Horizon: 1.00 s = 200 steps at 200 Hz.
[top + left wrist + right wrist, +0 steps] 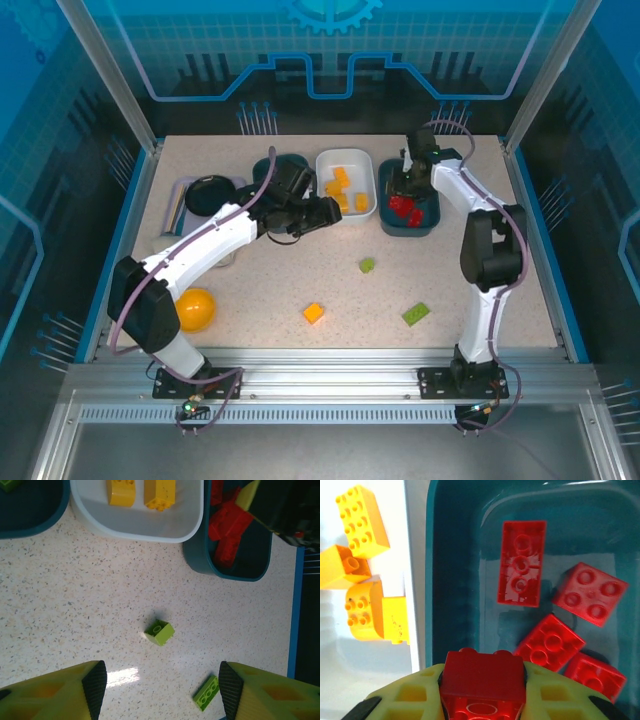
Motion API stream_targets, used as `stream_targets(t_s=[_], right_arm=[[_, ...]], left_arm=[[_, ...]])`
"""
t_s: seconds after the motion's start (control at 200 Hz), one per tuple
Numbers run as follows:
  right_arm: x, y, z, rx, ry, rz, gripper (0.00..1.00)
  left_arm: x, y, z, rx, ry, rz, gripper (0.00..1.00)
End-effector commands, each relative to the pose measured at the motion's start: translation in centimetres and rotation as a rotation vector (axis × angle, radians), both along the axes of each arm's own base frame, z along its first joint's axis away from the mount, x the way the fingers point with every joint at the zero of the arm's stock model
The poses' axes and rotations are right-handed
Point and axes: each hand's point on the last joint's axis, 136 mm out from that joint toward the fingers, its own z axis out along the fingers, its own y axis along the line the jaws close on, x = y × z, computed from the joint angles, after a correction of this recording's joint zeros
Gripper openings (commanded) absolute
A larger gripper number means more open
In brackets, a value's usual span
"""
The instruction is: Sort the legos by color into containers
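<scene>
Your desk (pixel 260 290), speckled beige, carries:
- white tray (pixel 325 165), back centre
- dark teal tray (pixel 410 232), just right of it
- second dark teal tray (pixel 50 517), just left of it
- black round dish (pixel 207 193), back left
- yellow bowl (pixel 195 308), near left
- loose and well apart: small light-green brick (pixel 367 265), orange brick (pixel 314 313), long light-green brick (pixel 415 314)

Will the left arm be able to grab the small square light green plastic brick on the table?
Probably yes: the left gripper is open, and the small square light green plastic brick lies alone on the table just ahead.
</scene>
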Motion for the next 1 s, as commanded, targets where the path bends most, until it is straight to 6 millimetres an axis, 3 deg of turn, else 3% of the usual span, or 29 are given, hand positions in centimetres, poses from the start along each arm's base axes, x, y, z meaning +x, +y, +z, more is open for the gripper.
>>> stream_targets(t_s=[0.0, 0.225, 0.285, 0.39, 0.555, 0.765, 0.88, 0.995], right_arm=[[0.6, 0.5, -0.3, 0.024, 0.023, 0.067, 0.25], [-0.1, 0.5, -3.0, 0.023, 0.103, 0.062, 0.28], [-0.2, 0.6, -3.2, 0.028, 0.110, 0.063, 0.33], [-0.2, 0.4, -3.0, 0.030, 0.113, 0.047, 0.52], [-0.2, 0.3, 0.0, 0.048, 0.058, 0.024, 0.63], [-1.5, -0.2, 5.1, 0.055, -0.037, -0.037, 0.60], [-3.8, 0.1, 7.7, 0.033, -0.107, -0.052, 0.58], [-7.8, 1.7, 8.6, 0.018, -0.159, -0.017, 0.58]], left_arm=[[0.3, -0.2, 0.5, -0.001, 0.000, -0.013, 0.64], [0.3, -0.2, 0.3, 0.003, 0.008, -0.005, 0.64], [0.2, -0.2, 0.2, 0.003, 0.011, -0.004, 0.64], [0.2, -0.2, 0.3, 0.000, 0.011, -0.005, 0.64], [0.0, -0.2, 0.3, 0.000, 0.018, -0.012, 0.64], [-0.5, -0.3, -0.2, -0.009, 0.068, -0.006, 0.64], [-1.1, -1.2, -1.9, -0.035, 0.186, 0.015, 0.65], [-2.0, -2.5, -4.7, -0.029, 0.342, 0.042, 0.66]])
